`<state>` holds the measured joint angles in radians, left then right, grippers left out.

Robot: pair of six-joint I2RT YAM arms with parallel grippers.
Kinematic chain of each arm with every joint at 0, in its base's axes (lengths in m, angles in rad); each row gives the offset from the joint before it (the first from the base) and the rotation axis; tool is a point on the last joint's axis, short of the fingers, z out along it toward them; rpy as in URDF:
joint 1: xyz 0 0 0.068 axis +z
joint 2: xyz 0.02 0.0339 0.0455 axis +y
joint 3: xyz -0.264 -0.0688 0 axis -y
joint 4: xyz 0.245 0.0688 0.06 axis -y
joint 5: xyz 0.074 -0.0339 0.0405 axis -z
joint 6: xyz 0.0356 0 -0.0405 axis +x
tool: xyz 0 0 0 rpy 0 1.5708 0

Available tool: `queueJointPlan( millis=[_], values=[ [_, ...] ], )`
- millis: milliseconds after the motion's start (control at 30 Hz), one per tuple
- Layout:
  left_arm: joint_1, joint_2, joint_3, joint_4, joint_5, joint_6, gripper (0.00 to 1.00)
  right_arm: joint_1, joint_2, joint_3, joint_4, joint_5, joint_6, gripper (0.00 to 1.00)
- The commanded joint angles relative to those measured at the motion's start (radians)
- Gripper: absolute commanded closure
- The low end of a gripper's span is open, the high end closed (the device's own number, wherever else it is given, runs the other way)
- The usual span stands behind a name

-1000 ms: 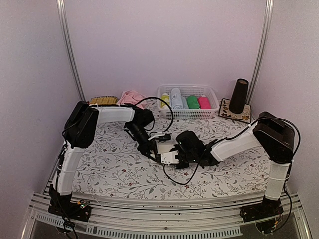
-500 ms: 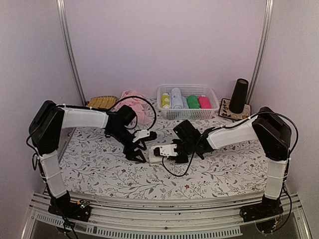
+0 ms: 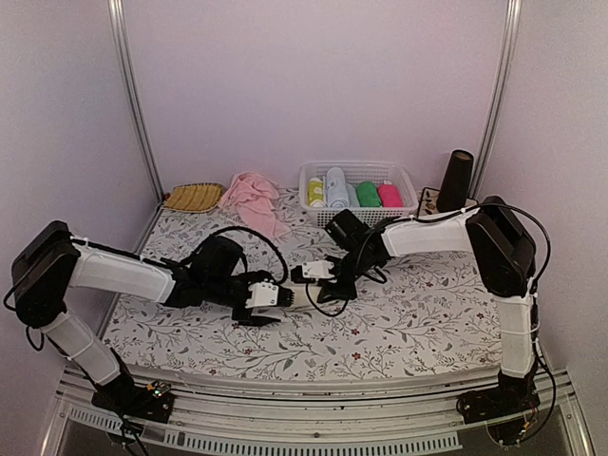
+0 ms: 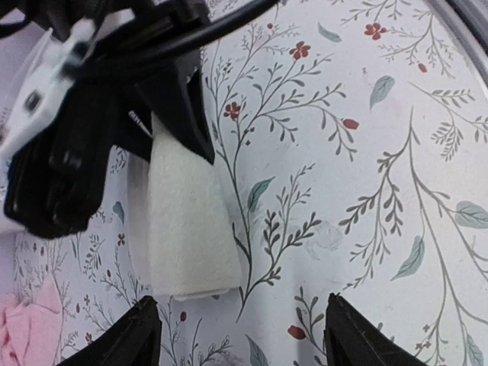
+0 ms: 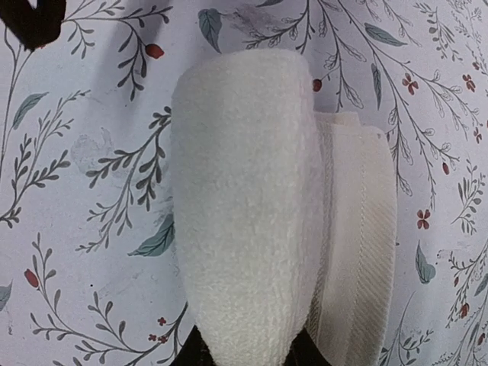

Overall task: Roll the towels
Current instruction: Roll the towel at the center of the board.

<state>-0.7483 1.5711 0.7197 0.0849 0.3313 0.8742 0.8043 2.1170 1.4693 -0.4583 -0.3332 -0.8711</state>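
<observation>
At mid-table, the cream towel (image 5: pixel 244 206) lies on the floral tablecloth (image 3: pixel 427 313) as a partly formed roll.

Right wrist view: the rolled portion is a thick cylinder, and a flat hemmed layer extends from beneath it on the right. The right gripper (image 5: pixel 248 352) is closed on the near end of the roll, with a dark fingertip pressing on each side at the bottom edge of the frame. The overhead view does not resolve this contact, because the towel is only a small pale patch between the two grippers.

Left wrist view: the left gripper (image 4: pixel 240 339) stands wide open and holds nothing. Both fingertips sit just short of the towel's free end and do not touch it. The same view shows the right gripper's black fingers on the opposite end of the towel.

Overhead view only: the pale pink towel (image 3: pixel 252 197) lies crumpled and unrolled at the back of the table, between a woven mat (image 3: pixel 195 197) and a white basket (image 3: pixel 370 218). The basket holds five towel rolls (image 3: pixel 337 187): yellow-green, two light blue, green and magenta. A black cup (image 3: pixel 456 180) stands to the right of the basket.
</observation>
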Motion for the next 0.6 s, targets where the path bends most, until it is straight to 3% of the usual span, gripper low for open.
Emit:
queueJointPlan(
  millis=[0,200,567],
  values=[
    [-0.081,0.035,-0.037,0.223,-0.154,0.076,0.26,-0.005,0.071,0.052,-0.174,-0.088,0.010,0.85],
    [-0.149,0.103,-0.063,0.420,-0.330,0.091,0.26,-0.012,0.108,0.112,-0.235,-0.101,0.007,0.85],
    [-0.200,0.245,0.002,0.402,-0.482,0.117,0.34,-0.014,0.110,0.118,-0.245,-0.113,0.000,0.84]
  ],
)
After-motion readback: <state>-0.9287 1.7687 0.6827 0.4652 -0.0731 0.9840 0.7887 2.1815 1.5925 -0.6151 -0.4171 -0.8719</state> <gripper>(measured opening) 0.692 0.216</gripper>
